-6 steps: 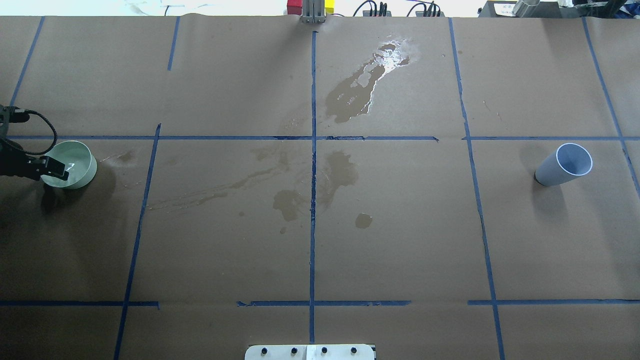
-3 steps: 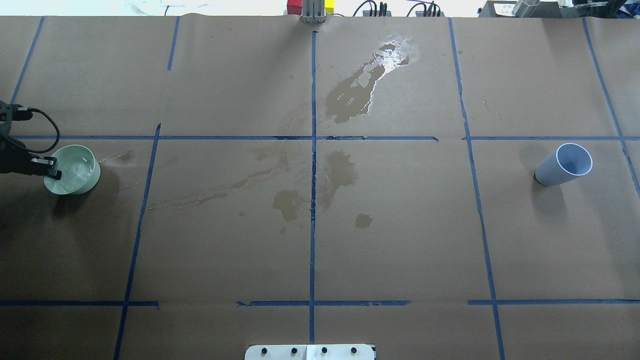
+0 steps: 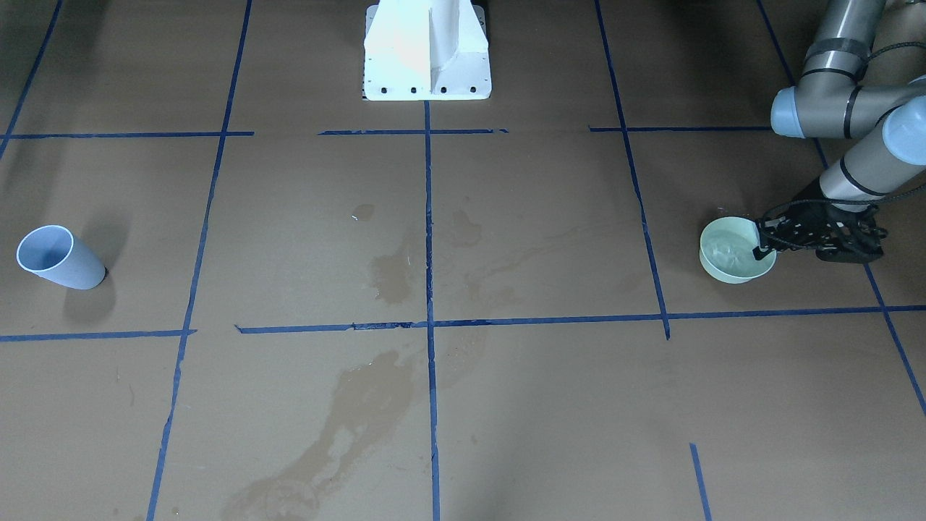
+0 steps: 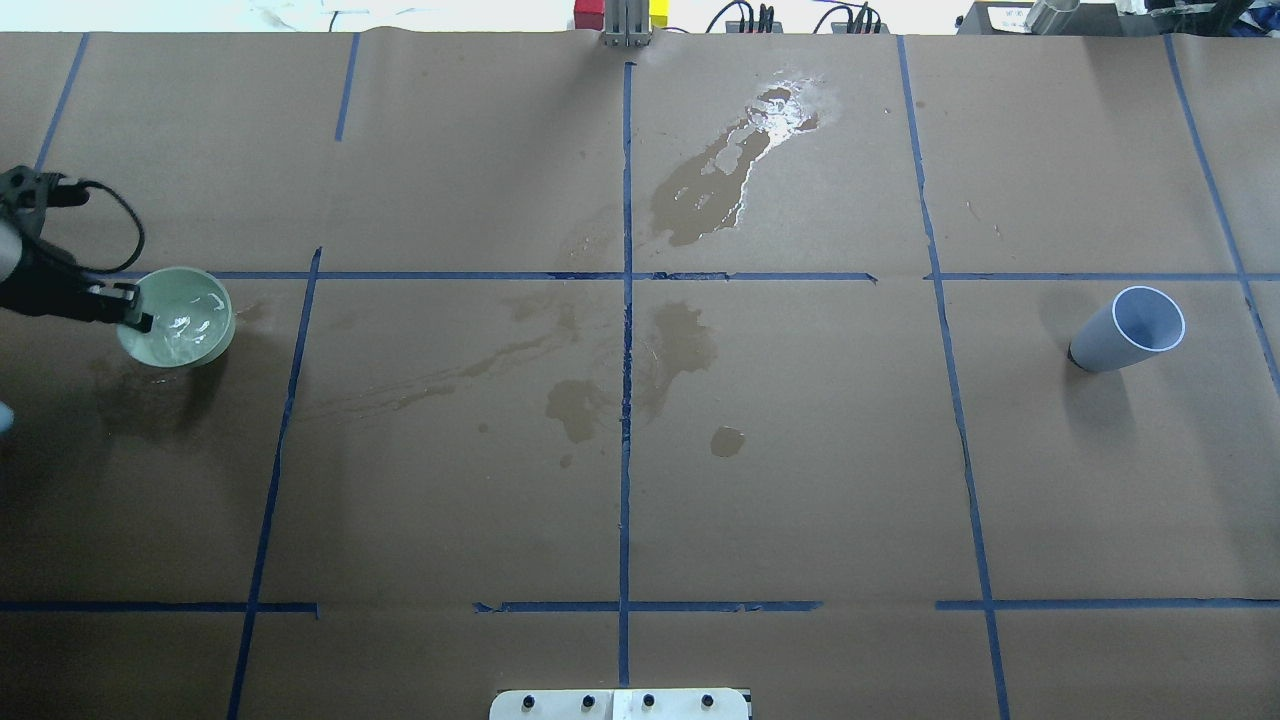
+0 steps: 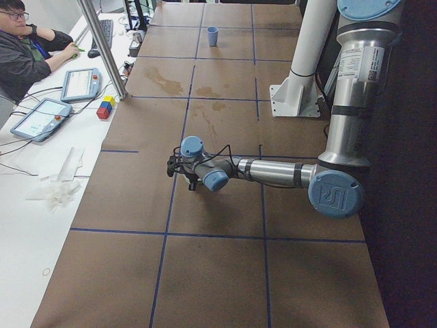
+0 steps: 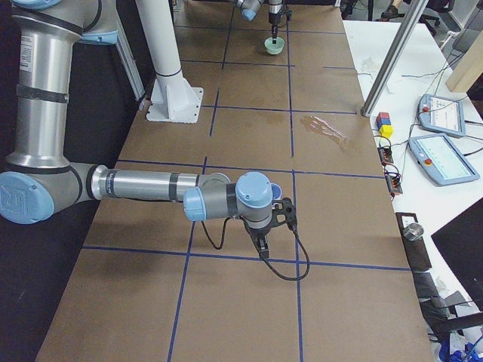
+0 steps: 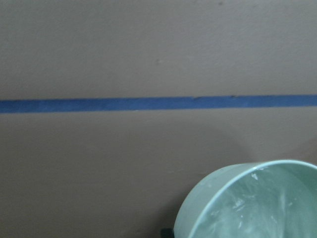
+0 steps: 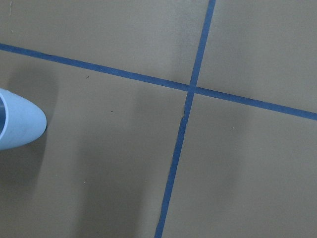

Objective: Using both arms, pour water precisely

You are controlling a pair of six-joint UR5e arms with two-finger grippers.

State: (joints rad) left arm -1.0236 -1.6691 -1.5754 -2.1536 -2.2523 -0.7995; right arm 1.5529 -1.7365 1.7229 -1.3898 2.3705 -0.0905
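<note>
My left gripper (image 4: pixel 135 310) is shut on the near rim of a pale green bowl (image 4: pixel 180 320) at the table's far left. It seems to hold the bowl just above the paper. Water (image 4: pixel 188 325) glints and ripples inside the bowl. The same bowl (image 3: pixel 732 252) and left gripper (image 3: pixel 761 242) show in the front view, and the bowl's rim (image 7: pixel 237 198) shows in the left wrist view. A light blue cup (image 4: pixel 1125 330) stands at the far right, empty as far as I can see. My right gripper (image 6: pixel 260 243) hovers beside it; I cannot tell its state.
Brown paper with blue tape lines covers the table. Dark wet stains (image 4: pixel 680 345) lie at the middle, and a shiny puddle (image 4: pixel 775 115) lies further back. The white pedestal (image 3: pixel 427 51) stands at the robot's side. An operator (image 5: pixel 20 48) and tablets are beyond the far edge.
My left gripper has moved right and away from the robot with the bowl in it. The water in the bowl ripples. The blue cup has not moved.
</note>
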